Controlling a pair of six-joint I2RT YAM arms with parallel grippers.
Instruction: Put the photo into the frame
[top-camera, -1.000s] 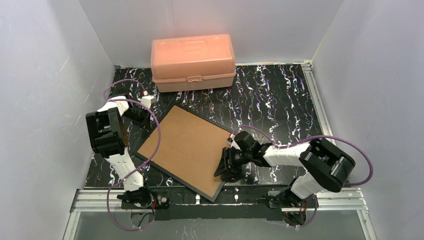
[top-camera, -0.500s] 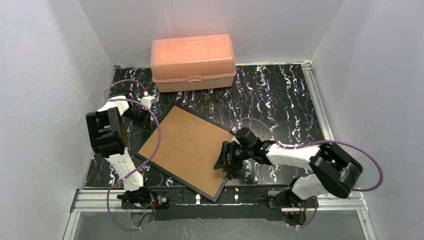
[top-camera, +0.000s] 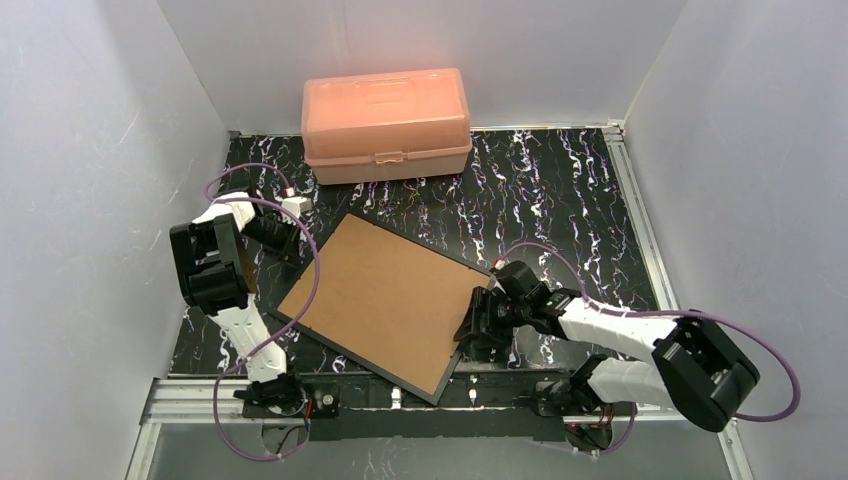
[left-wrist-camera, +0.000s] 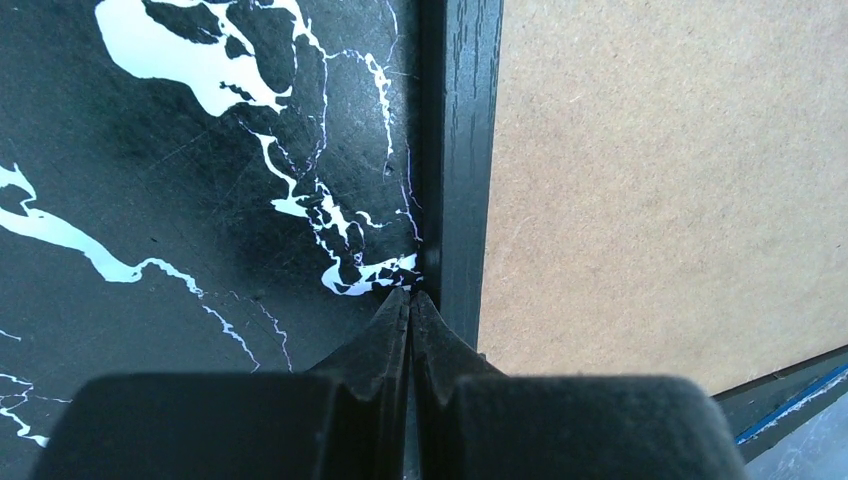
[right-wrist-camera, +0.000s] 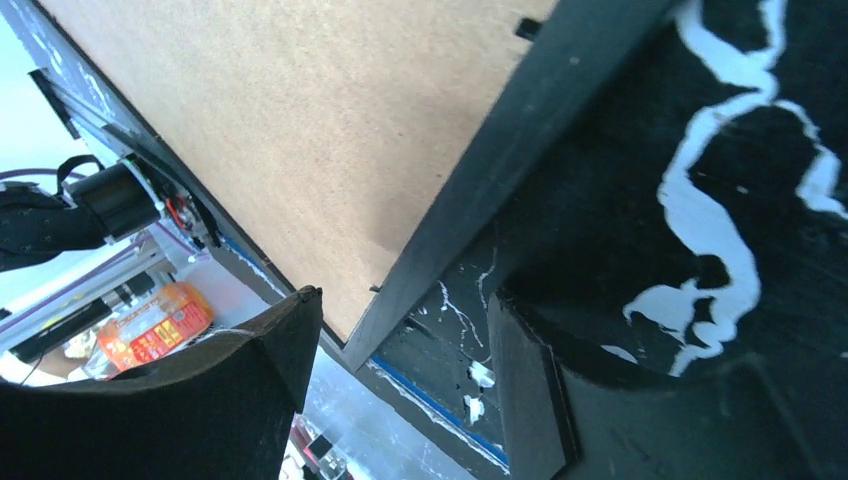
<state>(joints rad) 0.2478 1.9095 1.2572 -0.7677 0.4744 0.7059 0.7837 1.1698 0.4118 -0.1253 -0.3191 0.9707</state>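
left end effector (left-wrist-camera: 410, 300): pressed together;
right end effector (right-wrist-camera: 405, 305): spread, frame (left-wrist-camera: 460, 150) edge between its jaws;
risk: a shove slides frame off counter (top-camera: 560, 190)

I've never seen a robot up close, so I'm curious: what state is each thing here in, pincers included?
frame: lying flat, back side up.
brown backing board: seated inside the frame.
peach box: lid shut.
left pincer: shut, tips at the frame's outer edge, holding nothing.
right pincer: open, at the frame's opposite edge.
photo: not visible.
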